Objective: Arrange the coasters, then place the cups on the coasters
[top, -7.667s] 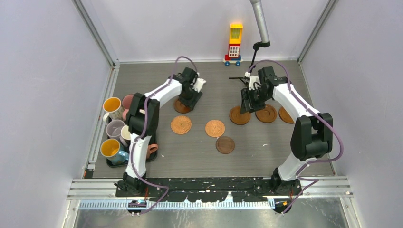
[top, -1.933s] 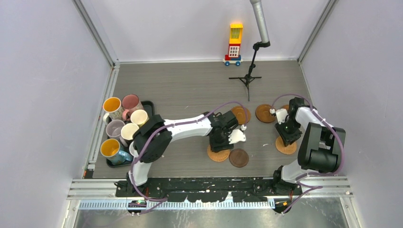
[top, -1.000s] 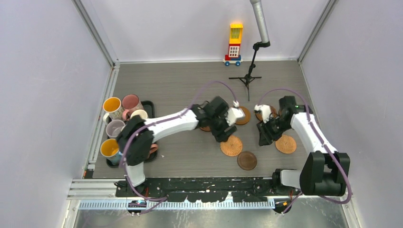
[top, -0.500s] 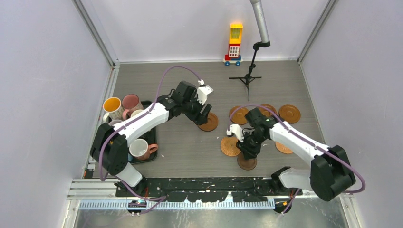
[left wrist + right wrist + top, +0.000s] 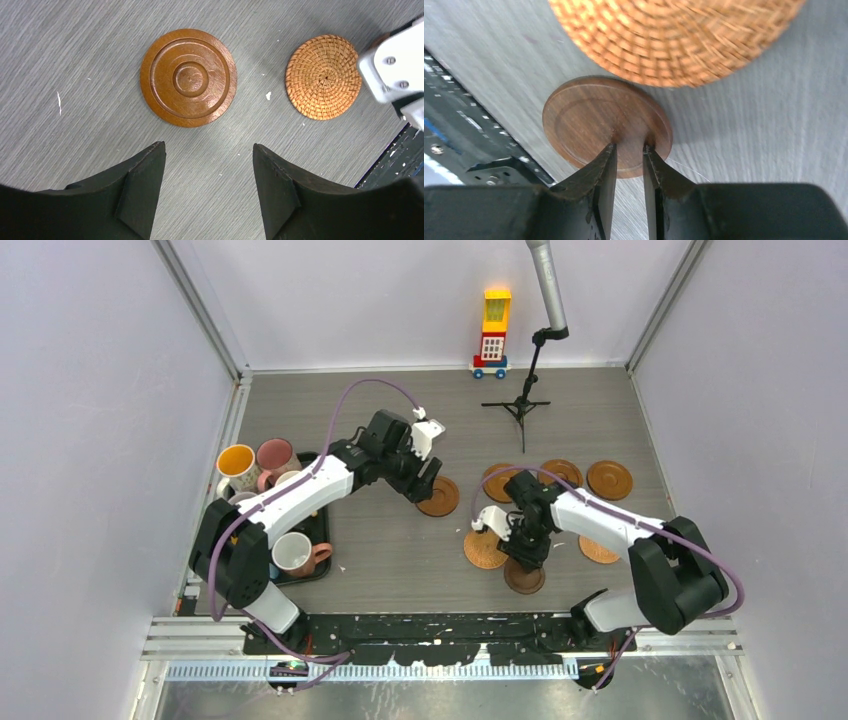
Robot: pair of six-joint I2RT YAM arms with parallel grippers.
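Note:
Several coasters lie right of centre. My left gripper hangs open and empty just short of a ringed wooden coaster. My right gripper has its jaws drawn to a narrow slit, tips on the face of the dark coaster, with nothing between them. A woven coaster lies just beyond it. More coasters sit at the back right. The cups stand at the left.
The cups fill a black tray by the left wall. A toy block tower and a microphone stand are at the back. The table's black front rail runs close in front of the dark coaster.
My right gripper's jaws have narrowed and it has settled onto the dark coaster. Over the last second the left arm swung back left and now hangs by the ringed coaster.

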